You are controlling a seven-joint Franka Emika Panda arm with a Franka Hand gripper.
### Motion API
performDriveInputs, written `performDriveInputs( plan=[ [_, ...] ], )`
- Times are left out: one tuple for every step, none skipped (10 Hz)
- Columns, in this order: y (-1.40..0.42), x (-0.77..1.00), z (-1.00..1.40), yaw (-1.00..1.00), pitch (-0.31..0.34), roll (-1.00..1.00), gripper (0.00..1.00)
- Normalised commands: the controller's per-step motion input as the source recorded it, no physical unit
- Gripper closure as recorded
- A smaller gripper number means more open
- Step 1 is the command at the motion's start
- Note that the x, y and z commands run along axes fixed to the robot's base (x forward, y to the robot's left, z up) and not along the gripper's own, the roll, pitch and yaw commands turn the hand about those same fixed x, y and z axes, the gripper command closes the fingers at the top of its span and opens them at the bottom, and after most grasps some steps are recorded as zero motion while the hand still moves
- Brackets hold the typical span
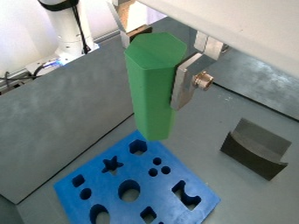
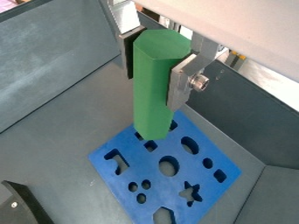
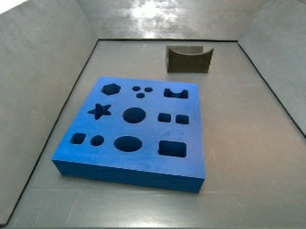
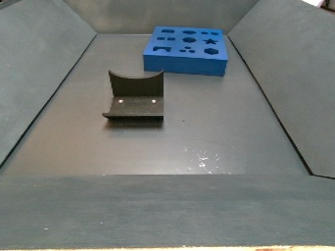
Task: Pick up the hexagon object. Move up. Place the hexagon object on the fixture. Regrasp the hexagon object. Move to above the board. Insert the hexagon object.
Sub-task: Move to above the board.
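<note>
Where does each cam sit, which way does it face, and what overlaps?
Wrist views: both on the arm, looking down past the gripper, shut on the hexagon object, over the board.
Side views: both fixed and raised; in one the board lies near, in one the fixture; no robot shows.
Shared: board and fixture.

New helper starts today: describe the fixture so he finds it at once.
Start at the big blue board with the shaped holes. The fixture stands apart from it on the grey floor, while the gripper holds the green bar above the board. It is the only small dark block, with a curved notch on top.
</note>
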Motion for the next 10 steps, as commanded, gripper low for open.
performDriveInputs(
  plan=[
    [0.07, -0.17, 0.02, 0.0, -0.212, -0.16, 1.0],
    [0.07, -0.17, 0.02, -0.01, -0.207, -0.16, 1.0],
    [0.07, -0.17, 0.02, 0.0, -0.205, -0.15, 1.0],
    [0.07, -0.17, 0.02, 0.0, -0.204, -0.15, 1.0],
    [0.07, -0.17, 0.02, 0.0, -0.205, -0.15, 1.0],
    [0.07, -0.17, 0.02, 0.0, -0.205, -0.15, 1.0],
    [0.07, -0.17, 0.02, 0.0, -0.205, -0.15, 1.0],
    [0.07, -0.17, 0.02, 0.0, -0.204, -0.15, 1.0],
    [0.07, -0.17, 0.02, 0.0, -0.204, -0.15, 1.0],
    [0.07, -0.17, 0.02, 0.0, -0.204, -0.15, 1.0]
  ],
)
